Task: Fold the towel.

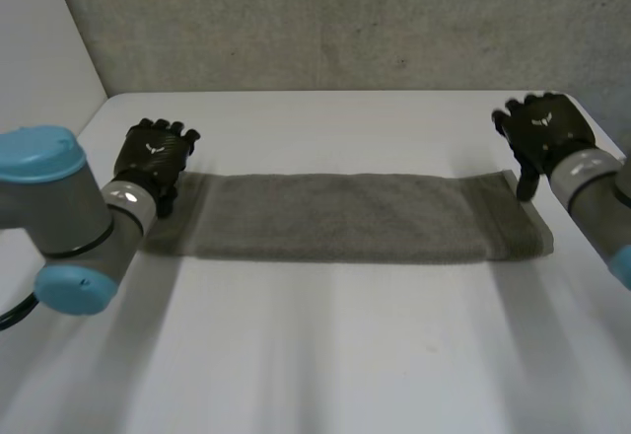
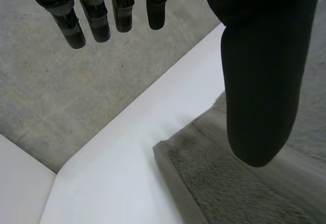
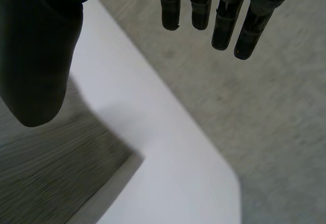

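Note:
A grey towel [image 1: 345, 217] lies flat across the white table [image 1: 325, 355] as a long folded strip. My left hand [image 1: 153, 158] hovers at the strip's left end, open, holding nothing. In the left wrist view its fingers [image 2: 97, 15] are straight and its thumb [image 2: 262, 71] hangs over the towel's corner [image 2: 204, 173]. My right hand [image 1: 542, 138] is at the strip's right end, open and empty. In the right wrist view its fingers [image 3: 224, 15] point past the table's corner, and its thumb [image 3: 38, 56] is above the towel's corner [image 3: 66, 173].
A grey wall [image 1: 325, 20] stands behind the table's far edge. The table's far corners [image 3: 214, 183] lie close beyond both hands. Bare white tabletop spreads in front of the towel.

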